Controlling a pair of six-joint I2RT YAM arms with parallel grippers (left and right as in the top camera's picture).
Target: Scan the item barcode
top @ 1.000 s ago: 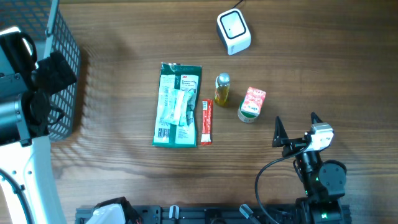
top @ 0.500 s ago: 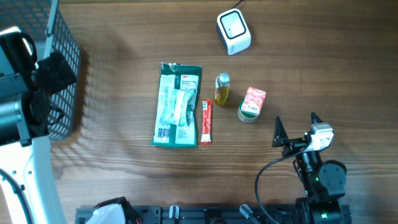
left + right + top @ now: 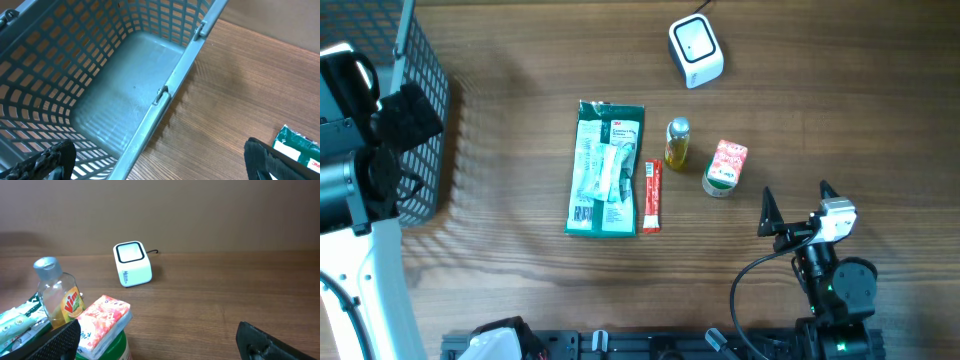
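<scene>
Several items lie in the middle of the table: a green flat package (image 3: 606, 168), a thin red sachet (image 3: 652, 196), a small bottle of yellow liquid (image 3: 677, 143) and a red-and-pink tissue pack (image 3: 725, 167) lying on a green can. A white cube scanner (image 3: 695, 50) stands behind them. My right gripper (image 3: 797, 205) is open at the front right, short of the tissue pack (image 3: 102, 320) and the bottle (image 3: 59, 297), with the scanner (image 3: 132, 264) beyond. My left gripper (image 3: 160, 165) is open over the basket's rim, holding nothing. A corner of the green package (image 3: 300, 147) shows at its right.
A grey-blue mesh basket (image 3: 420, 130) stands at the left edge, and its inside (image 3: 125, 90) holds nothing. The scanner's cable runs off the back edge. Bare wooden tabletop lies between the basket and the items.
</scene>
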